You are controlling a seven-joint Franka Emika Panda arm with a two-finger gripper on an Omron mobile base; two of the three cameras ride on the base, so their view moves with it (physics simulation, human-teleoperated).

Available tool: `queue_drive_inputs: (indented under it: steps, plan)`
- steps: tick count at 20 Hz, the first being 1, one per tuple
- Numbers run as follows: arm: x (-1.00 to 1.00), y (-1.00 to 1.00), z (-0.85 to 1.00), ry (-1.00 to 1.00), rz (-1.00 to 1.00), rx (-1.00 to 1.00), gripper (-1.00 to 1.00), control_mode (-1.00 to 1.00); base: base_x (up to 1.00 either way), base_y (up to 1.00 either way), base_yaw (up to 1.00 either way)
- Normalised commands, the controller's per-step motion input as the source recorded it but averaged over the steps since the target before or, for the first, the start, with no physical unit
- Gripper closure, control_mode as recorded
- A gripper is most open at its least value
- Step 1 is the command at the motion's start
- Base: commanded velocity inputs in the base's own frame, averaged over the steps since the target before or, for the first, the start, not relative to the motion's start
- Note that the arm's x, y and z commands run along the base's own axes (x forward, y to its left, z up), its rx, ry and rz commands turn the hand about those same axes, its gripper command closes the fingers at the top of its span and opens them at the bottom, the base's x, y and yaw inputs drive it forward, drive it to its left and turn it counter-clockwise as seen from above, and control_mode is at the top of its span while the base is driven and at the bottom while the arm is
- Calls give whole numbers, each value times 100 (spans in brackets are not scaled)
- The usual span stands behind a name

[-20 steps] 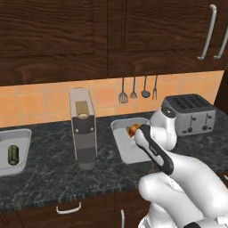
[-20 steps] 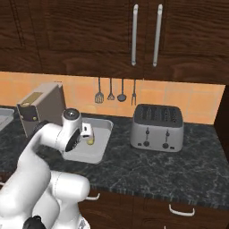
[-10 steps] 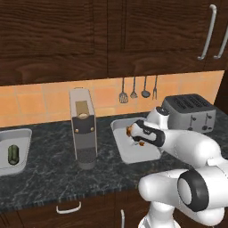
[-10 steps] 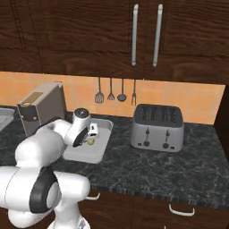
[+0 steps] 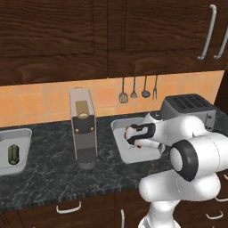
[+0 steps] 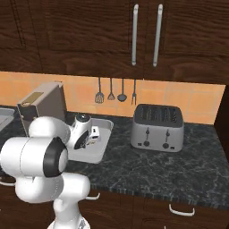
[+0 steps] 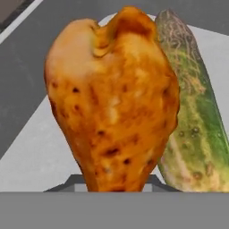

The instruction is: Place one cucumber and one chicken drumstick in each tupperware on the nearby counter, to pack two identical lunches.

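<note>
I am looking at a dark speckled surface running under dark wood cabinets, with an orange tiled backsplash behind it. My tool is hanging low over the nearer tupperware, which is sitting just right of the middle of the surface. The tool is clamping narrowly on the chicken drumstick; in the hand view the meat is rising from between the tips with its thick end away from the camera. The cucumber is lying in this tupperware right beside the drumstick, long side along it; I cannot tell whether they are touching. The pale tray floor is showing on the other side of the meat.

From the right base view, the tool is sitting above the tray's back half, near its right rim.

Left of that tray, a grey coffee machine is standing upright. Toward the left edge of the surface, the second tupperware is holding another cucumber. A silver toaster is standing near the surface's back edge, right of the nearer tray. Utensils are hanging on the backsplash.
</note>
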Motion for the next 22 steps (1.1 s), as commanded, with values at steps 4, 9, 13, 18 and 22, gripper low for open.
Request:
queue_drive_inputs:
  steps: [4, 9, 13, 18, 22]
  plan:
    - [23, 0, -1, 0, 0, 0, -100, -100, 0, 0, 0]
    - [-24, -1, 49, -3, 0, 0, -100, -100, 0, 0, 0]
    - [-96, 0, 93, -12, 0, 0, -100, -100, 0, 0, 0]
    - [-100, 0, 98, 3, -12, 0, -100, -100, 0, 0, 0]
    - [-100, 0, 100, 0, -17, 0, -100, -100, 0, 0, 0]
